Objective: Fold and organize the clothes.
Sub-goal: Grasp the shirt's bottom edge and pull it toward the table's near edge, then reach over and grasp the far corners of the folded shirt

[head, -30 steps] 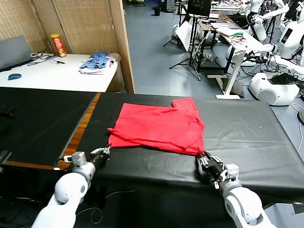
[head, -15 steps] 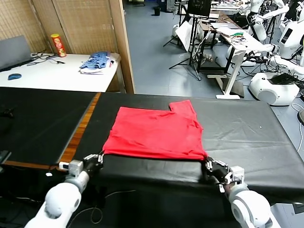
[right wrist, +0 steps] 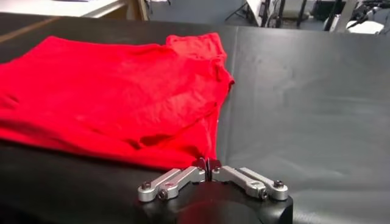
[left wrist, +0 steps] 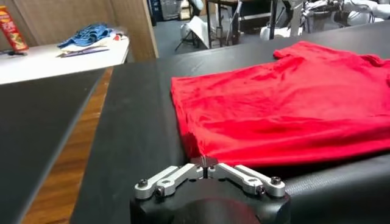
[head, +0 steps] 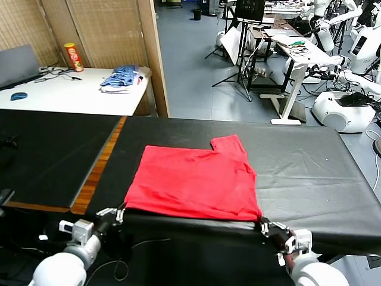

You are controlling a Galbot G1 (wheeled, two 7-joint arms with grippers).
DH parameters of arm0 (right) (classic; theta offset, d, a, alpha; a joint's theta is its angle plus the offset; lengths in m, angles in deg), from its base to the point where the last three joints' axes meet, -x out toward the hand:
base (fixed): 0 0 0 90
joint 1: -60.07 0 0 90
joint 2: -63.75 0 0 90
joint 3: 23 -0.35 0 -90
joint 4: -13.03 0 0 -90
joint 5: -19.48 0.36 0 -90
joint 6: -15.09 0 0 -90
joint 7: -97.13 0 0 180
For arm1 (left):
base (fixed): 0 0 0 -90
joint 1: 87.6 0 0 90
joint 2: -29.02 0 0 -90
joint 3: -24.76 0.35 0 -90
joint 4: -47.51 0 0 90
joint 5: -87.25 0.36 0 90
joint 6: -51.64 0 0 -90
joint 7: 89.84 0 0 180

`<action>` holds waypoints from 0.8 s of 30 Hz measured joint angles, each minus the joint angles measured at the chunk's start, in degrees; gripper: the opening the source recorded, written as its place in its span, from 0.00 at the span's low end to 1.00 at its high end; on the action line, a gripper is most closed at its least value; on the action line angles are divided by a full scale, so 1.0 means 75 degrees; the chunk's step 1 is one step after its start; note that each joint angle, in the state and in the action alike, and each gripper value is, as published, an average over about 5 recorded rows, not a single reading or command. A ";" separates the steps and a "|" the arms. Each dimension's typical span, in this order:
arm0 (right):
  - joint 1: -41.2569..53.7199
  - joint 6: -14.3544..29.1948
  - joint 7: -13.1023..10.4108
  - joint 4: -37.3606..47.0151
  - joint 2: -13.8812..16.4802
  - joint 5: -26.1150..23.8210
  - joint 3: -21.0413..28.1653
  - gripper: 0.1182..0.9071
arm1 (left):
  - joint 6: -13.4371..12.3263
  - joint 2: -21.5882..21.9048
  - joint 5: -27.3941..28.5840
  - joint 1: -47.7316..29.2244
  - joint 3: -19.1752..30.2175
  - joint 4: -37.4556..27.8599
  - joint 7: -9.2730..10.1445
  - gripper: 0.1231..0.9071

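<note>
The light, limp red T-shirt (head: 193,182) is best pinched at the hem corners just ahead of the left gripper (left wrist: 204,161) and right gripper (right wrist: 208,163), both seen pressed closed.

— Position of the T-shirt (head: 193,182)?
— Flat on the near table (head: 309,173), its near edge along the table's front rim.
— The grippers?
— Left gripper (head: 119,213) at the shirt's near left corner, right gripper (head: 263,224) at the near right corner, both at the rim.
— Beyond?
— A second table (head: 65,95) behind and left, bearing folded garments (head: 122,78) and a can (head: 73,56).
</note>
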 joint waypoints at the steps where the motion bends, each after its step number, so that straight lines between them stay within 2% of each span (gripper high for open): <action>1: -0.0033 -0.0042 0.0006 -0.0057 0.0014 0.0014 -0.0048 0.39 | 0.0024 -0.0016 -0.0012 0.0035 -0.0021 0.0035 0.0012 0.08; 6: -0.0103 -0.0169 0.0107 -0.0382 0.0107 0.0286 -0.0342 0.74 | 0.0348 -0.0030 -0.0142 0.0193 -0.0173 0.0259 0.0093 0.42; 9: 0.0097 -0.0018 0.0152 -0.0428 0.0195 0.0591 -0.0599 0.84 | 0.0579 0.0008 -0.0314 0.0257 -0.0286 0.0445 0.0199 0.64; 12: 0.0725 0.0178 0.0087 -0.0161 0.0313 0.0737 -0.0706 0.86 | 0.0570 0.0055 -0.0615 0.0208 -0.0413 0.0642 0.0261 0.80; 15: 0.1747 0.0294 -0.0067 0.0410 0.0404 0.0782 -0.0527 0.86 | 0.0520 0.0134 -0.1040 -0.0124 -0.0473 0.0670 0.0337 0.85; 18: 0.2901 0.0385 -0.0207 0.1150 0.0426 0.0801 -0.0114 0.86 | 0.0625 0.0233 -0.1580 -0.0896 -0.0352 0.0385 0.0488 0.86; 24: 0.5081 0.0546 -0.0489 0.2935 0.0261 0.0812 0.1019 0.86 | 0.1030 0.0172 -0.2482 -0.3241 0.0455 -0.1056 0.0875 0.86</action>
